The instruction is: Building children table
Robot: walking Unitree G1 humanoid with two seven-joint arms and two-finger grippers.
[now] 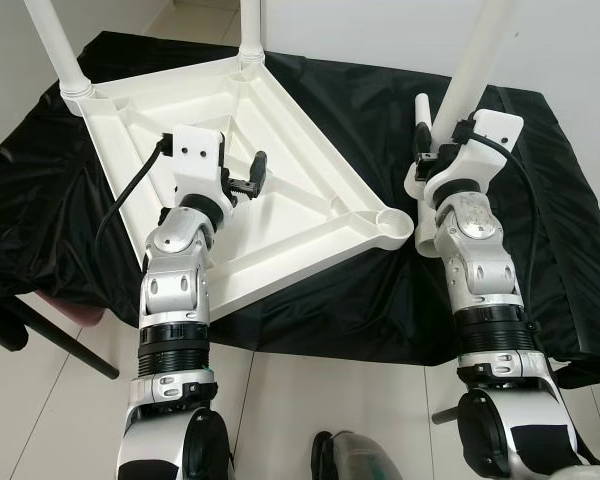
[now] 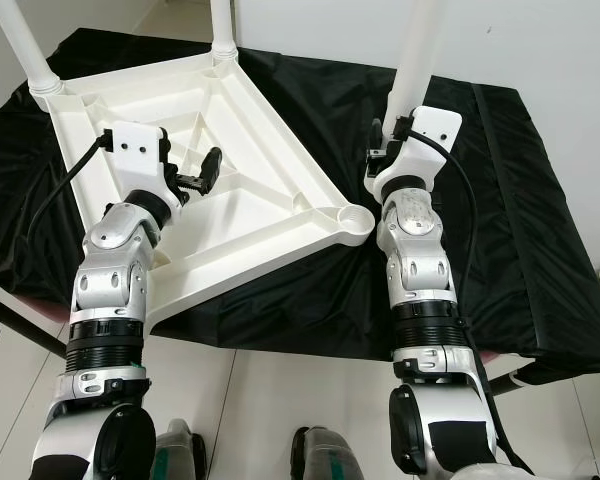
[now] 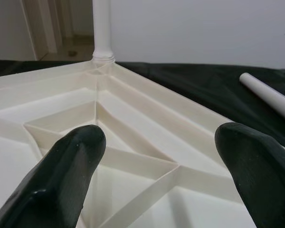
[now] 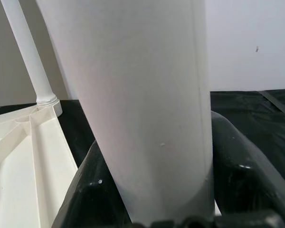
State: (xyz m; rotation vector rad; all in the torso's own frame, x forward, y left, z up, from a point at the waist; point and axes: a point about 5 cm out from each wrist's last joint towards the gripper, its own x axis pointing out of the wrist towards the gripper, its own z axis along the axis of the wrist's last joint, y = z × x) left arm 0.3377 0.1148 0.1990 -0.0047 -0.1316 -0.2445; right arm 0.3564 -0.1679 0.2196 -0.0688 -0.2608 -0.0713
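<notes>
Right gripper jaws pinching a white table leg; left gripper jaws spread above upturned children's table; black cloth beneath.

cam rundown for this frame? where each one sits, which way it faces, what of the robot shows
Left eye view: head, facing forward and down at the upturned white tabletop on the black cloth; both silver arms show.
Right eye view: the stereo twin, same scene, showing the empty corner socket.
Left wrist view: along the open left gripper over the tabletop ribs.
Right wrist view: along the right gripper, shut on a white leg.
Shared: both wrist views catch fitted legs, though which ones is unclear.
</notes>
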